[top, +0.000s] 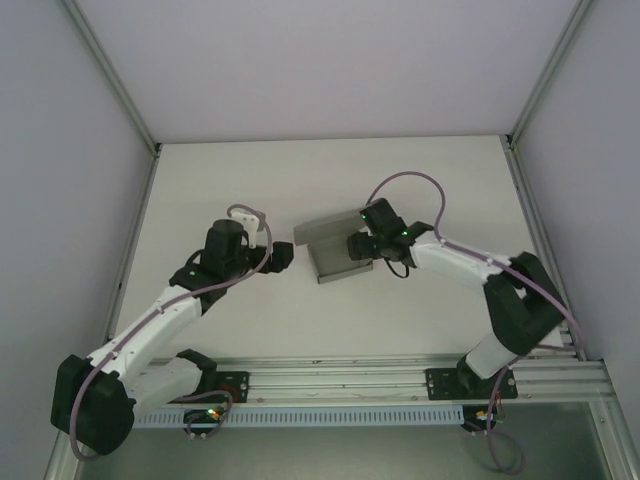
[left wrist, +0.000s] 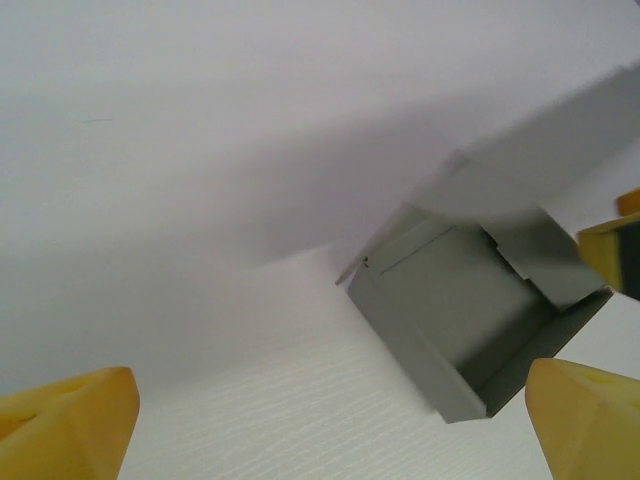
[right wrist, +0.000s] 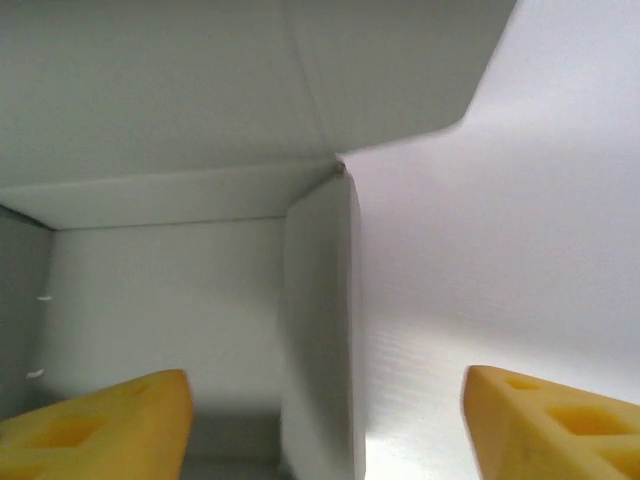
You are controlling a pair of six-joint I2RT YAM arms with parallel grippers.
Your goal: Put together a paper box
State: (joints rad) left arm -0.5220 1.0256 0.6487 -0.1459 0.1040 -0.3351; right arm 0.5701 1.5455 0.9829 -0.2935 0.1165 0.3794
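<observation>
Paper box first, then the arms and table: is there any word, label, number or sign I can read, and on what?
No readable text anywhere.
paper box: plain grey card, no print inside or out.
yellow fingers in both wrist views: bare, no marking.
arms: small green lights glow; any lettering is too small to tell.
table: blank white.

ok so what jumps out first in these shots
A half-folded grey paper box sits in the middle of the table, walls up and one flap unfolded. The right gripper straddles a side wall, jaws open. The left gripper hovers wide open just left of the box.
</observation>
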